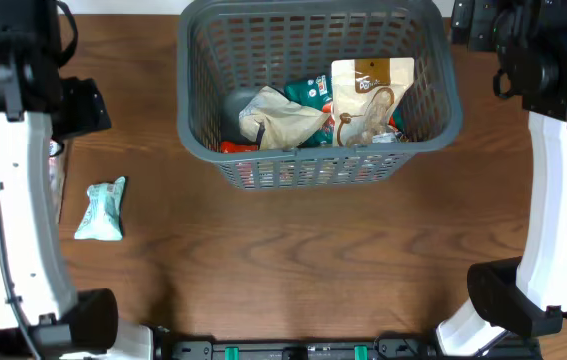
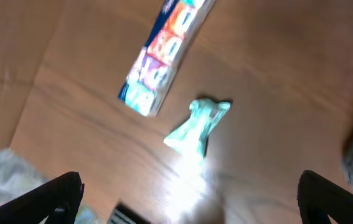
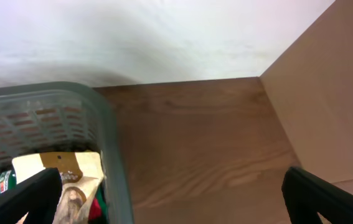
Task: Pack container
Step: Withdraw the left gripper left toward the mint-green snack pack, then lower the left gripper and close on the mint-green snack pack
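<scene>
The dark grey slotted basket (image 1: 195, 140) stands at the table's far middle. It holds a cream pouch (image 1: 371, 95), a crumpled beige bag (image 1: 283, 120) and green and red packs. A light teal snack pack (image 1: 100, 210) lies on the table at the left. It also shows in the left wrist view (image 2: 198, 127), next to a long blue, orange and purple pack (image 2: 164, 53). My left gripper (image 2: 192, 205) is open and empty, high above the teal pack. My right gripper (image 3: 170, 202) is open and empty beside the basket's right rim (image 3: 111, 155).
The long colourful pack is mostly hidden under my left arm in the overhead view (image 1: 55, 180). A tan panel (image 3: 325, 93) stands to the right of the table, with a white wall behind. Something pale and blurred (image 2: 2, 177) shows at the lower left of the left wrist view.
</scene>
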Action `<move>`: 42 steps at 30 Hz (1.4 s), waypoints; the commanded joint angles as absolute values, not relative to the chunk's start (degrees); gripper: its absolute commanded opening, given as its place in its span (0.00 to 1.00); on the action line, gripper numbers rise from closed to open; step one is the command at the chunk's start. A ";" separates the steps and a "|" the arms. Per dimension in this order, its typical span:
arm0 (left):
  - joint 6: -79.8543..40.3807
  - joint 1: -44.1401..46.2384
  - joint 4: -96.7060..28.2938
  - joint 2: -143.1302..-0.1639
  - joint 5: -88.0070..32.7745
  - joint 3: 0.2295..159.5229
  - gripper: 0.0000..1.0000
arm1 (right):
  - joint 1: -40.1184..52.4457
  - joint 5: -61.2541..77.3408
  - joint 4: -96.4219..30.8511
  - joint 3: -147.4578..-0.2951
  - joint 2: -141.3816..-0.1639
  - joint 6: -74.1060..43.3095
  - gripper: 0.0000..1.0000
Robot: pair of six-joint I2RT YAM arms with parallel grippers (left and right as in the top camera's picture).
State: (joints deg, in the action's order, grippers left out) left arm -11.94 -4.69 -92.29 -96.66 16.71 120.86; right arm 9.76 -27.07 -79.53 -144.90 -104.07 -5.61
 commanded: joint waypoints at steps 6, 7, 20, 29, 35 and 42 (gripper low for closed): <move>-13.63 -4.86 -96.31 -97.41 17.23 112.66 0.99 | 9.45 -28.05 -79.57 -145.45 -103.09 -5.30 0.99; -13.61 -4.86 -96.36 -97.38 17.23 111.55 0.99 | 9.45 -28.05 -79.57 -145.45 -103.09 -5.28 0.99; -10.94 -4.86 -80.97 -85.58 10.81 89.69 0.99 | 9.45 -28.05 -79.57 -145.45 -103.09 -5.28 0.99; -5.87 -5.10 -67.68 -78.04 7.60 67.85 0.98 | 9.45 -28.05 -79.57 -145.45 -103.09 -5.28 0.99; -3.05 -8.34 -57.80 -78.02 3.16 60.47 0.99 | 9.45 -28.05 -79.57 -145.45 -103.09 -5.30 0.99; 3.46 -17.89 -53.80 -78.06 3.11 58.81 0.98 | 9.45 -28.05 -79.57 -145.45 -103.09 -5.30 0.99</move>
State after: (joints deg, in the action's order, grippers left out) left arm -0.49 -14.00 -54.39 -78.43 3.57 59.16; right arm 9.76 -27.09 -79.53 -144.90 -104.07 -5.61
